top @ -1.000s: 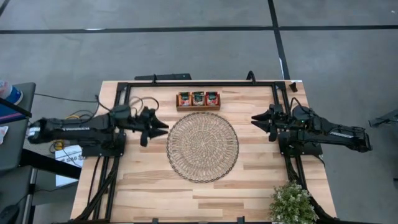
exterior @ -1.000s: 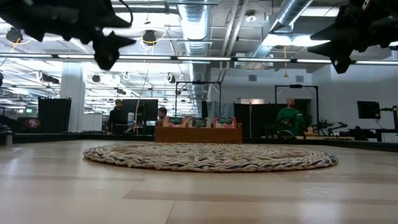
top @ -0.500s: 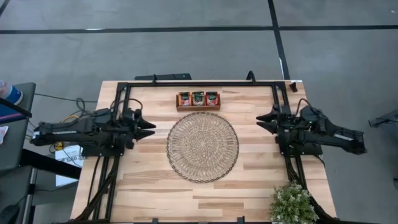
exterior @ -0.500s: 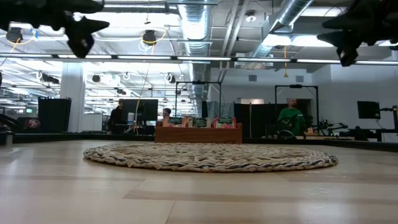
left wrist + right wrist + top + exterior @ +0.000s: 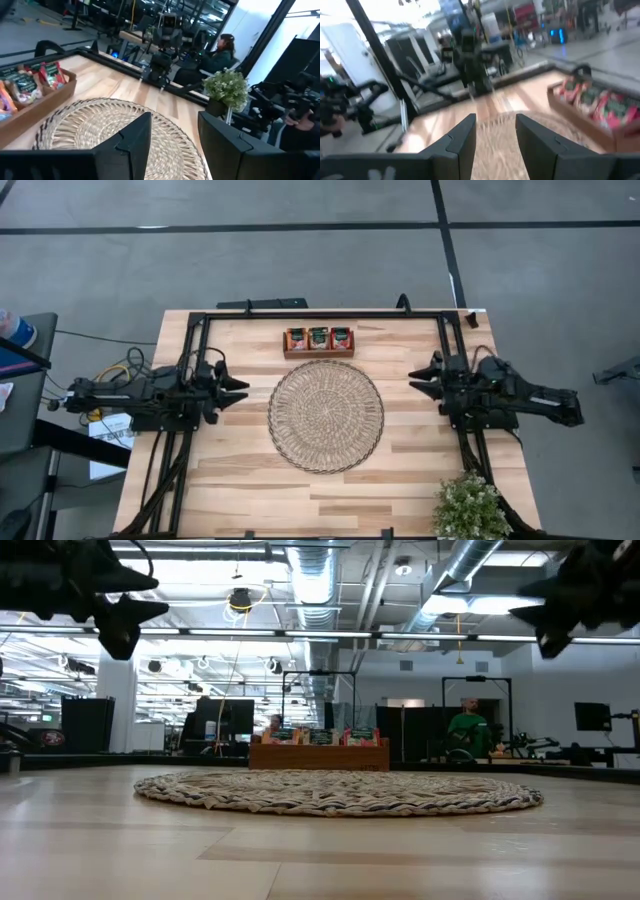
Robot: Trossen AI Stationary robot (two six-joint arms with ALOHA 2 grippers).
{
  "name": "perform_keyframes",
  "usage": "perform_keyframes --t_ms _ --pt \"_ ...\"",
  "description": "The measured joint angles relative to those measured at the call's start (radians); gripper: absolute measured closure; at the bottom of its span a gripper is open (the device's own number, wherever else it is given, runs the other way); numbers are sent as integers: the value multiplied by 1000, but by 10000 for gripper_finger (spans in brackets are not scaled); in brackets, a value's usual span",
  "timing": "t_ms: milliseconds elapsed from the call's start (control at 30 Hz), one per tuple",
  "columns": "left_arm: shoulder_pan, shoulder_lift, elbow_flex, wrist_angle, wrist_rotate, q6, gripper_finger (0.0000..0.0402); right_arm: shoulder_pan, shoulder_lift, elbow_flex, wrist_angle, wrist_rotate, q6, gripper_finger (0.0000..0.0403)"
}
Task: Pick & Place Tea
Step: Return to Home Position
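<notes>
The tea sachets [image 5: 318, 337], red-orange and green-grey, stand on edge in the brown wooden tray [image 5: 318, 352] at the table's far middle. They also show in the left wrist view [image 5: 27, 85], the right wrist view [image 5: 592, 100] and the low view [image 5: 320, 737]. My left gripper [image 5: 243, 387] [image 5: 172, 132] hovers open above the table, left of the round woven mat [image 5: 325, 415]. My right gripper [image 5: 415, 375] [image 5: 495, 132] hovers open to the mat's right. Both are raised well above the table in the low view, the left [image 5: 130, 620] and the right [image 5: 553, 628]. Neither holds anything.
The woven mat [image 5: 340, 790] lies flat in the table's middle, just in front of the tray [image 5: 318, 755]. A potted plant [image 5: 470, 505] stands at the near right corner. A black frame [image 5: 320, 313] runs along the far edge and both sides. People sit in the room beyond.
My left gripper has drawn back from the mat's left rim toward the table's left edge. My right gripper has shifted only slightly. The sachets, tray and mat have stayed where they were.
</notes>
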Motion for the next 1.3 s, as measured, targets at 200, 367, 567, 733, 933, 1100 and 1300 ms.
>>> perform_keyframes --t_ms 200,367,567,733,933,1100,1300 --pt "0 -22 -5 -40 -42 54 247 18 0 -58 13 -47 -7 273" --pt "0 -22 -7 -111 -73 55 247 4 0 -58 14 -55 -48 273" --pt "0 -54 -103 55 -61 75 247 -34 0 -58 40 -139 -50 273" --pt "0 -89 -130 79 -71 70 247 -45 0 -82 75 -181 -44 273" --pt "0 -99 -131 63 -68 68 247 -45 2 -189 230 -179 -47 273" --pt "1 -98 -131 52 -74 73 247 -45 16 -188 229 -176 29 273" --pt "1 -98 -132 39 -65 51 247 -44 16 -188 228 -179 176 273"
